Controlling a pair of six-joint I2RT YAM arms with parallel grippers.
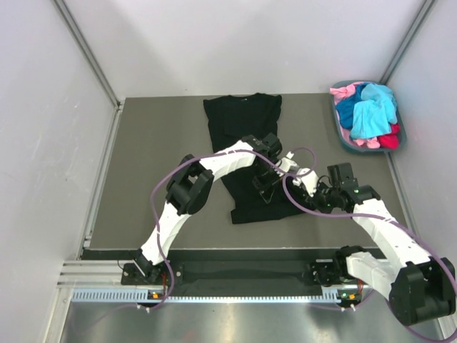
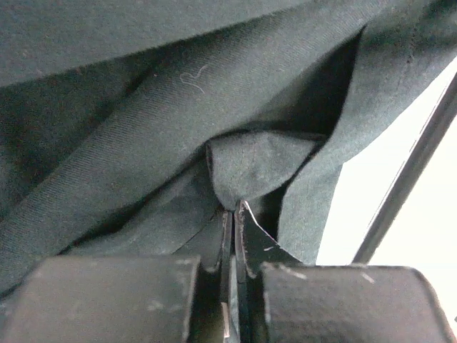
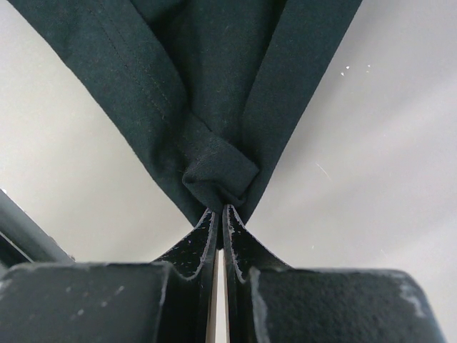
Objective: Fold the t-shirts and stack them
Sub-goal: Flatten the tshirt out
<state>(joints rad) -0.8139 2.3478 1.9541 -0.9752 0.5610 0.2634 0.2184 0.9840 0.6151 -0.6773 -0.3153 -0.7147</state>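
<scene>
A large black t-shirt [image 1: 239, 121] lies lengthwise in the middle of the table, collar at the far end. Both grippers meet over its right half. My left gripper [image 1: 267, 177] is shut on a pinched fold of the black cloth [image 2: 257, 161]; in the left wrist view its fingertips [image 2: 234, 209] are pressed together on that fold. My right gripper [image 1: 303, 187] is shut on a bunched corner of the same shirt [image 3: 218, 168], fingertips [image 3: 219, 209] tight together, and the cloth hangs away from them. Other t-shirts, turquoise [image 1: 375, 111], blue [image 1: 350, 107], pink [image 1: 343, 91] and red [image 1: 391, 137], lie heaped in the basket.
The grey-blue plastic basket [image 1: 341, 134] stands at the table's far right corner. White walls and metal frame posts [image 1: 86, 50] enclose the dark table [image 1: 157, 179] on three sides. Purple cables [image 1: 300, 153] loop around both arms.
</scene>
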